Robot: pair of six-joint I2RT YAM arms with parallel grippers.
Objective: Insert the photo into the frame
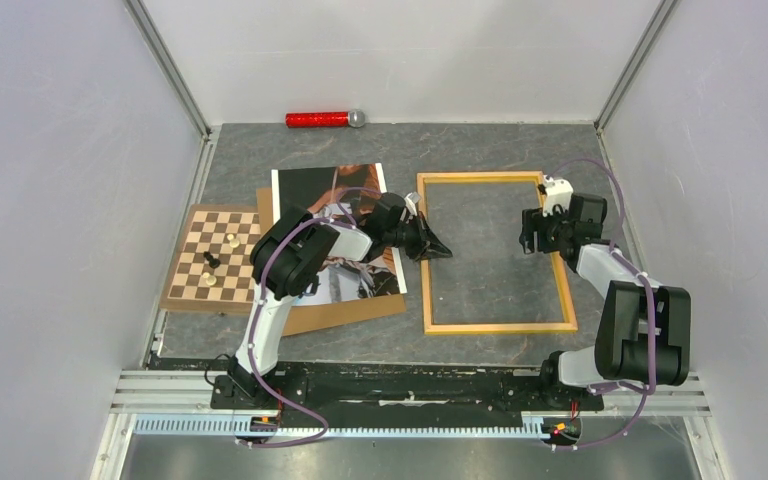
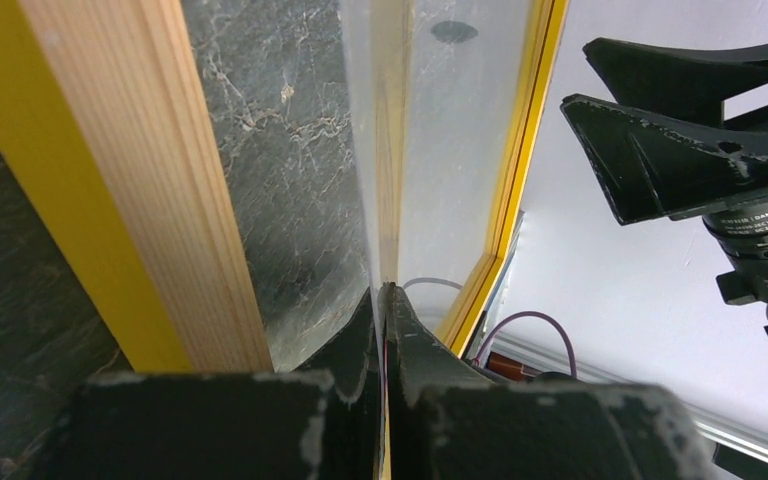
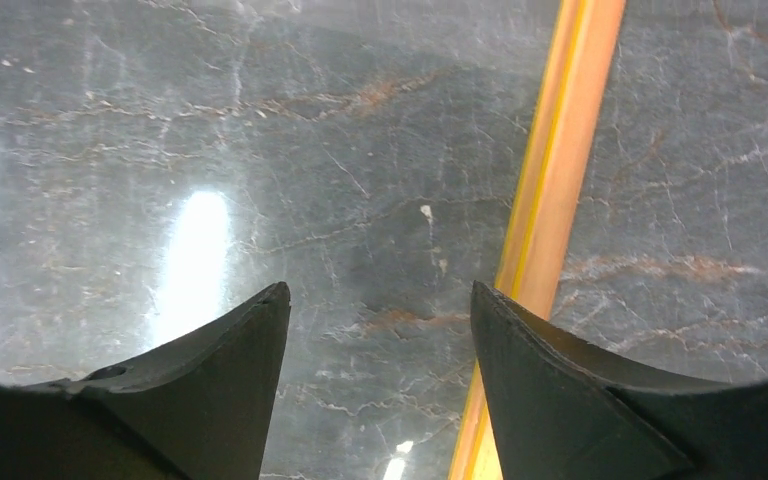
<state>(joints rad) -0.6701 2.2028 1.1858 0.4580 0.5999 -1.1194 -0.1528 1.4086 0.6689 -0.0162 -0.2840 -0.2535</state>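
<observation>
While L hand (image 2: 385,292) pinches clear sheet (image 2: 450,150), R hand (image 3: 380,295) hovers spread over frame (image 1: 500,327).

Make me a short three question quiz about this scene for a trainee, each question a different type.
1. True or false: the photo lies outside the frame, on the brown backing board.
2. Of the left gripper and right gripper, which is open? A left, B right, C both.
3. Fill in: the chess pieces stand on the ____.
Key: 1 true; 2 B, the left is shut on a clear sheet; 3 chessboard.
</observation>
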